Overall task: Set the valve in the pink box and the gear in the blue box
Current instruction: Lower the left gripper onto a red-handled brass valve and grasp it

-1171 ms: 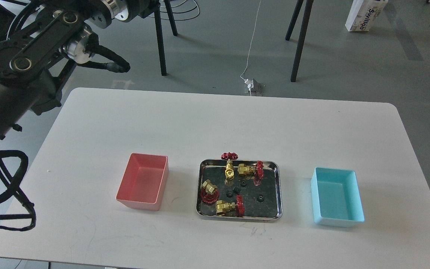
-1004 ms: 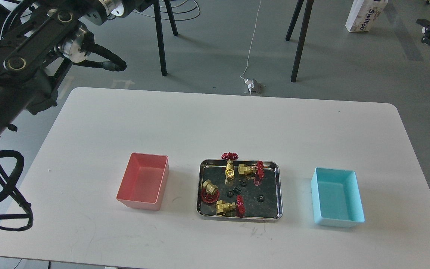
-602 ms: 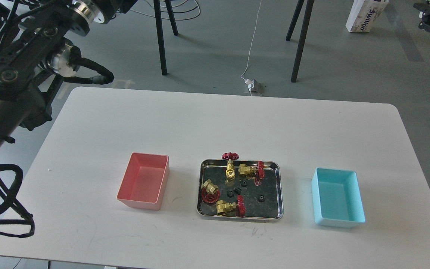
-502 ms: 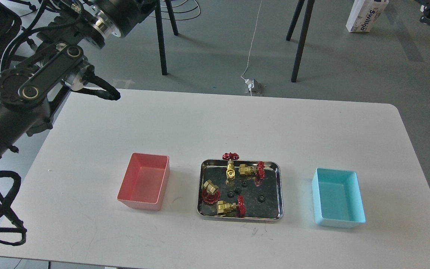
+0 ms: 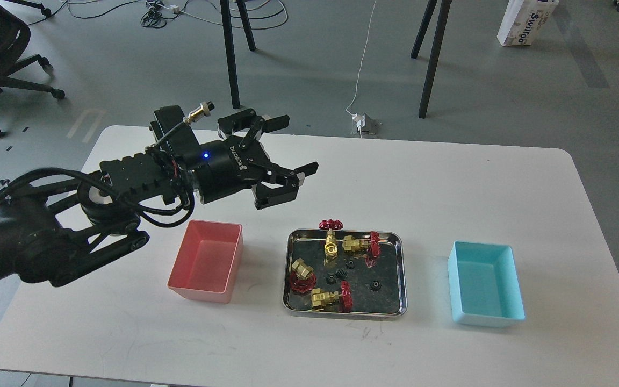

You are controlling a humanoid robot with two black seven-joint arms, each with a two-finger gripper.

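— Gears (image 5: 342,274) barely showed, dark specks on steel tray (image 5: 402,279) among valves (image 5: 329,244). Right gripper?
— Partly in view, top right corner. Left gripper (image 5: 293,146) spread, empty, above table (image 5: 449,183) behind pink box (image 5: 205,260); blue box (image 5: 484,283) right of tray.

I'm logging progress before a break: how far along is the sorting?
Nothing is sorted: the pink box and blue box are empty. All four valves and the gears lie in the tray. The left gripper is open above the table, holding nothing. Every placement remains.
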